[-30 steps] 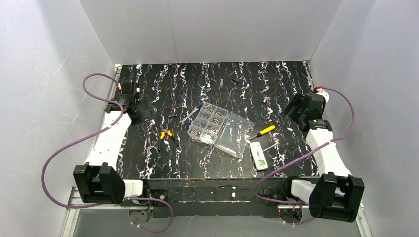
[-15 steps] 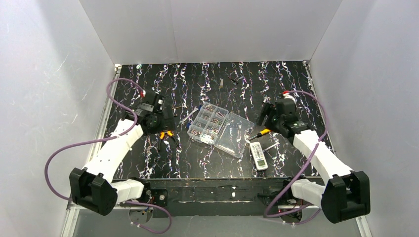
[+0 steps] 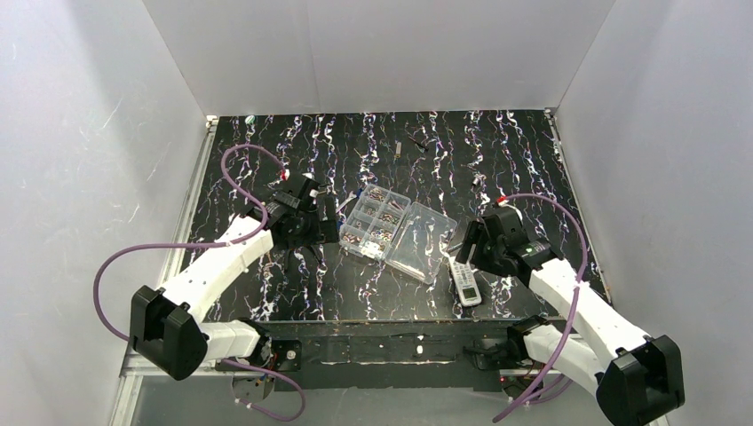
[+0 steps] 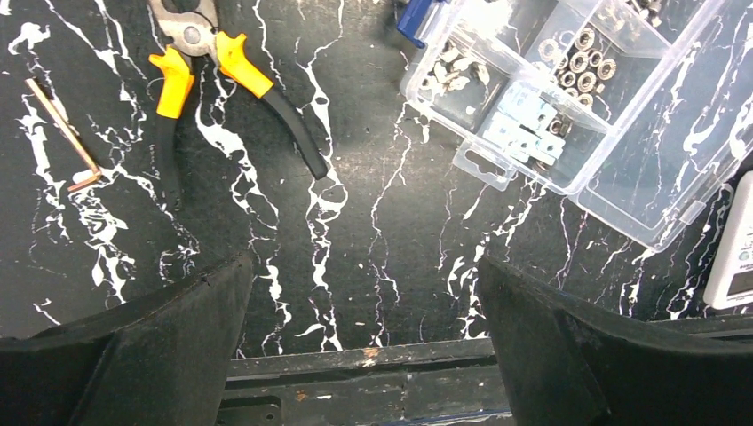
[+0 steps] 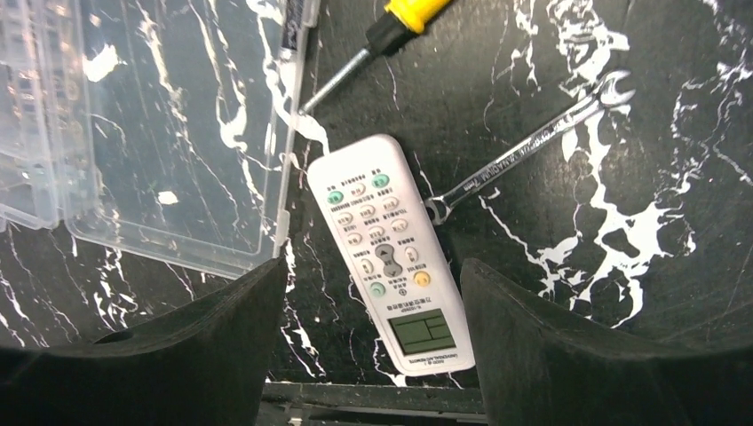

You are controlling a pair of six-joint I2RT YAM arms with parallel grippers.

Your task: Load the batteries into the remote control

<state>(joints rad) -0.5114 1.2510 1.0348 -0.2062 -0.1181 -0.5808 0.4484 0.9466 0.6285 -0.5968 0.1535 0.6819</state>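
The remote control (image 3: 464,281) is a slim white bar lying button-side up near the front edge of the table, right of the clear box. In the right wrist view the remote control (image 5: 391,253) shows its display end between my fingers. My right gripper (image 5: 373,266) hangs open above it, apart from it; from above the right gripper (image 3: 463,254) sits just behind the remote. My left gripper (image 4: 364,266) is open over bare table, and its place from above (image 3: 300,232) is by the pliers. One end of the remote (image 4: 733,253) shows at that view's right edge. No batteries are in view.
A clear organiser box (image 3: 395,229) of small metal parts lies open mid-table, its lid (image 5: 169,133) left of the remote. A yellow-handled screwdriver (image 5: 391,31) and a wrench (image 5: 533,142) lie beside the remote. Yellow-and-black pliers (image 4: 222,80) lie left of the box. The table's front edge (image 4: 355,359) is close.
Both arms have swung in from the table's outer sides. The right gripper came forward and down over the remote; the left moved right to the pliers beside the box.
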